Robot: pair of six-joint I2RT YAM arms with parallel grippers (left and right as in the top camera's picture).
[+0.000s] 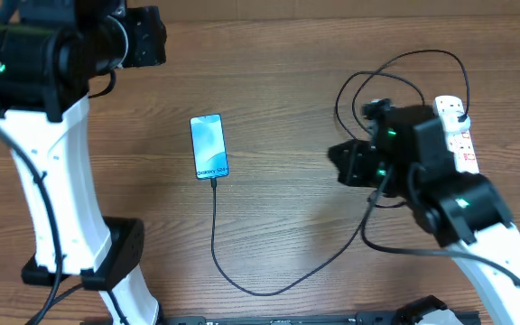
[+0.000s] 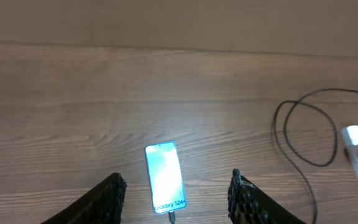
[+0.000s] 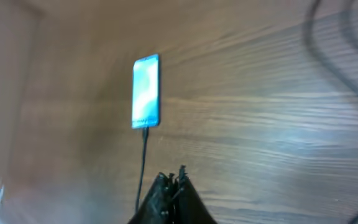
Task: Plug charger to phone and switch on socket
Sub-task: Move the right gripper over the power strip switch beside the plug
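left fingers (image 2: 112,198) stand spread wide, nothing between them. the left gripper (image 2: 176,182) is well apart from the phone in the overhead view. right fingers (image 3: 166,186) are pressed together, nothing seen held. the right gripper (image 3: 174,176) is blurred and cut by the frame's bottom edge.

the phone (image 1: 208,146) lies flat on the table (image 1: 287,72), left of centre, screen lit. the charger (image 1: 215,226) meets the phone's near end, runs toward the front edge, curves right, passes under the right arm (image 1: 450,199), then loops near the socket (image 1: 461,135).

the socket lies at far right, its near part covered by the arm; the left wrist view cuts it off. the charger's plug end is hidden: cannot tell whether it sits in the socket, nor how the switch stands.
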